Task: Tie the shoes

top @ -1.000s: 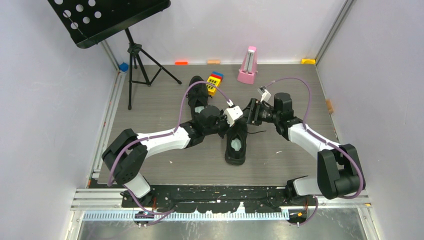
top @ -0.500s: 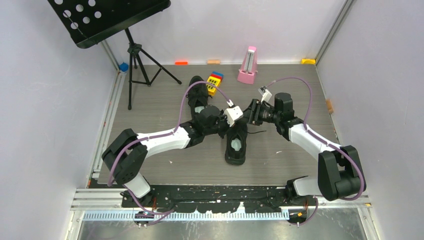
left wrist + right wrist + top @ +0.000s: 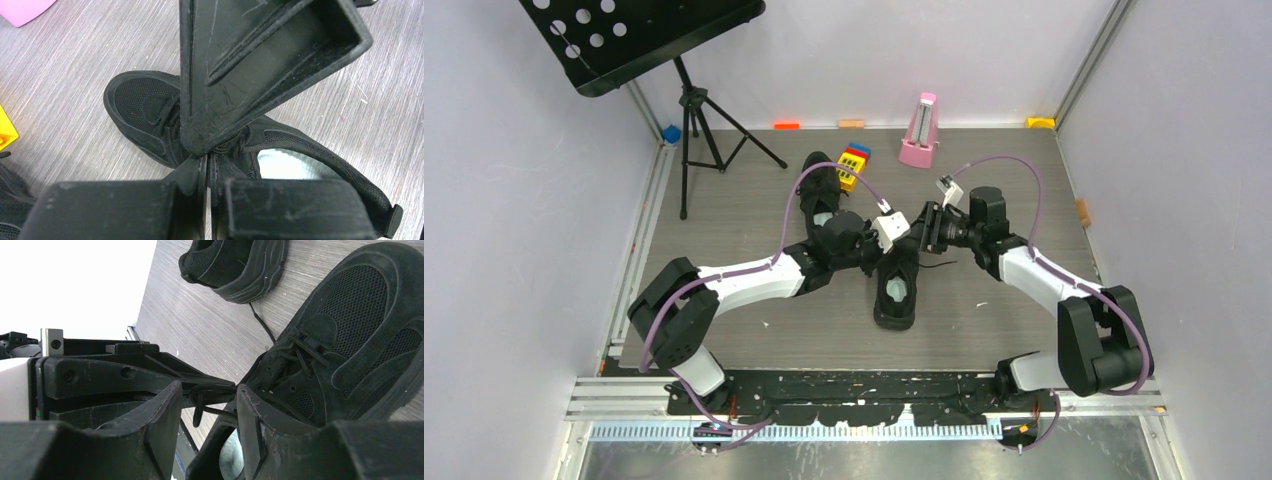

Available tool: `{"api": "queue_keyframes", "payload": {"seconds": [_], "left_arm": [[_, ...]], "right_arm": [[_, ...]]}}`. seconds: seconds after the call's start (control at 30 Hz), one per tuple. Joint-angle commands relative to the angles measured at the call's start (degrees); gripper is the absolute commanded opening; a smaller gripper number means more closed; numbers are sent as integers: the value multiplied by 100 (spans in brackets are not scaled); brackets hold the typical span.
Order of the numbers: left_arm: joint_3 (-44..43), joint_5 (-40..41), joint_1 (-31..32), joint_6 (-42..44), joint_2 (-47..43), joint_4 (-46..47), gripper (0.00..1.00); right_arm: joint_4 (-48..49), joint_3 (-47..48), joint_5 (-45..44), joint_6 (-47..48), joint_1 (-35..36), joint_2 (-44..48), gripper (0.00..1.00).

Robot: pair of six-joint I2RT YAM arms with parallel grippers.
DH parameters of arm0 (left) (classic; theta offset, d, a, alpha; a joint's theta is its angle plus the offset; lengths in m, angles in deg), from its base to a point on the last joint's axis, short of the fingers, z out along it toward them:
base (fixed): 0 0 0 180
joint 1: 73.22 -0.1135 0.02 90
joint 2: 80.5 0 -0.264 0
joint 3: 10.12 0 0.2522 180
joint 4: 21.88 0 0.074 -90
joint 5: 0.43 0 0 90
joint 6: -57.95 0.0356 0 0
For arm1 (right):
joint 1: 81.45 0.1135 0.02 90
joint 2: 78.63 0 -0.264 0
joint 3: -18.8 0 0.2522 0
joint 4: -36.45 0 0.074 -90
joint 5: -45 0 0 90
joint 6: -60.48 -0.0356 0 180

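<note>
Shoe (image 3: 140,107) with pale insole (image 3: 285,167) inside; left hand (image 3: 207,162) pinching its lace (image 3: 198,410), right hand (image 3: 207,390) spread.

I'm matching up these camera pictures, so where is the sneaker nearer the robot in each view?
Top external: sneaker just below centre, heel down.
Left wrist: sneaker mid-frame, toe upper left.
Right wrist: sneaker at right, toe upper right.
Shared landmark: its pale insole.
</note>
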Motion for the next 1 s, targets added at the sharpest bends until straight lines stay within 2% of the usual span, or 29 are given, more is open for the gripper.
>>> {"api": "queue_keyframes", "payload": {"seconds": [0.0,0.27,0.47,0.67,0.8,0.97], "left_arm": [[-96,-82,-35,-87,-213,206,0],[-94,-88,-47,-94,-212,206,0],[-91,-94,-56,-94,-220,206,0],[-89,-94,-56,-86,-224,206,0],[-88,-87,-56,-86,-233,206,0],[-88,-27,-60,-98,-274,156,1]], "right_arm": [[-35,127,139,175,48,-81,47],[-121,162,142,247,66,-86,41],[-130,187,166,239,66,-101,25],[-150,222,179,220,82,-67,15],[-206,251,180,218,92,-58,2],[-307,334,65,168,92,49,0]]}}
